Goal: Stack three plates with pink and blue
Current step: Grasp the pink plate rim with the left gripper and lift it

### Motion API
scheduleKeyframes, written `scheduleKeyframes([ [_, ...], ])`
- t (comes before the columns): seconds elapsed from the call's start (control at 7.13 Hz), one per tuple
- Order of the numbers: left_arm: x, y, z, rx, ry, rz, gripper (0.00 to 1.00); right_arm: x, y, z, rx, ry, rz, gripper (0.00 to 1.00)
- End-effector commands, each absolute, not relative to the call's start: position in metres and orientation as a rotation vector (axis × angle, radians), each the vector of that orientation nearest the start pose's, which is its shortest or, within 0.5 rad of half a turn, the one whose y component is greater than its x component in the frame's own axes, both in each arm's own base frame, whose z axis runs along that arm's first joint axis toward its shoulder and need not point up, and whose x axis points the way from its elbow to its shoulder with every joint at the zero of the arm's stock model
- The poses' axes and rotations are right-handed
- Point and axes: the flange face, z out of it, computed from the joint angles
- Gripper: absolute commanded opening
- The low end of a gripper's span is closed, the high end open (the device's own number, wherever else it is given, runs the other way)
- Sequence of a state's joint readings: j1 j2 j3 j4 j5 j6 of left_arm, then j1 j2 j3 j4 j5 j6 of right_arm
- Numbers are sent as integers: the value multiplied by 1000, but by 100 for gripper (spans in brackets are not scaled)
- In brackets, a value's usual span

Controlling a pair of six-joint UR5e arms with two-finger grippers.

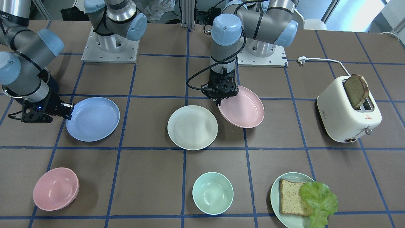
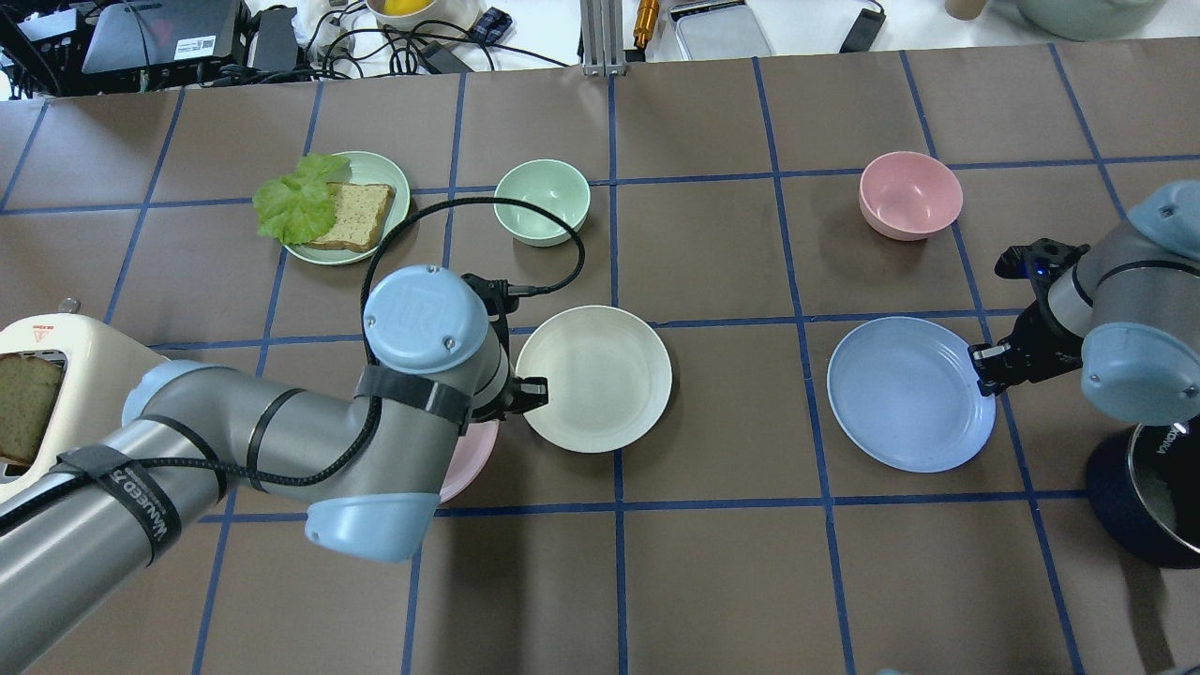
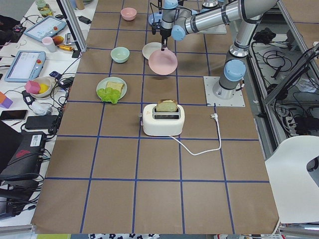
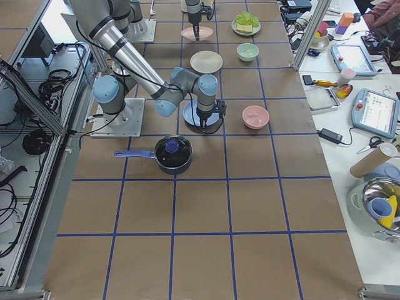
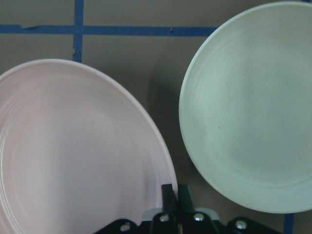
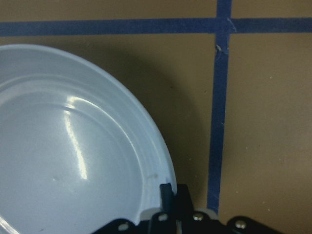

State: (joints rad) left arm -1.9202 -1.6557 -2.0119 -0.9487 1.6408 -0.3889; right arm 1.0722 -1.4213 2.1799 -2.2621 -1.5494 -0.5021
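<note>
My left gripper (image 1: 219,100) is shut on the rim of the dusty pink plate (image 1: 243,109) and holds it tilted a little above the table. In the left wrist view the gripper (image 5: 170,192) pinches the pink plate (image 5: 73,156) just left of the cream-white plate (image 5: 253,112). The cream-white plate (image 1: 192,127) lies flat mid-table. My right gripper (image 1: 70,109) is shut on the rim of the pale blue plate (image 1: 92,118). The right wrist view shows the gripper (image 6: 169,192) on the blue plate's (image 6: 73,161) edge. In the overhead view my left arm hides most of the pink plate (image 2: 473,459).
A white toaster (image 1: 348,114) with a slice of bread stands at my far left. A pale green plate (image 1: 275,193) with bread and lettuce, a mint bowl (image 1: 212,193) and a pink bowl (image 1: 55,189) stand along the far side. A dark pot (image 2: 1148,497) sits by my right arm.
</note>
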Motion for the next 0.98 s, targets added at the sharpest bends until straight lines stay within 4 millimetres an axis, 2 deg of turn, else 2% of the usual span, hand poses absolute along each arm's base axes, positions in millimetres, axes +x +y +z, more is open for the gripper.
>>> scheduleKeyframes([
  [0.0, -341, -413, 322, -36, 3131, -217, 0, -89, -447, 221, -13, 3091, 66, 0],
  [0.14, -368, -405, 317, -57, 3139, -218, 0, -88, -446, 220, -13, 3087, 73, 0],
  [0.42, -407, -408, 305, -109, 3153, -237, 0, -89, -447, 223, -18, 3092, 69, 0],
  [0.7, -435, -440, 303, -107, 3155, -249, 0, -87, -444, 231, -15, 3089, 72, 0],
  [0.84, -440, -446, 290, -102, 3142, -232, 0, -86, -442, 238, -15, 3079, 93, 0],
])
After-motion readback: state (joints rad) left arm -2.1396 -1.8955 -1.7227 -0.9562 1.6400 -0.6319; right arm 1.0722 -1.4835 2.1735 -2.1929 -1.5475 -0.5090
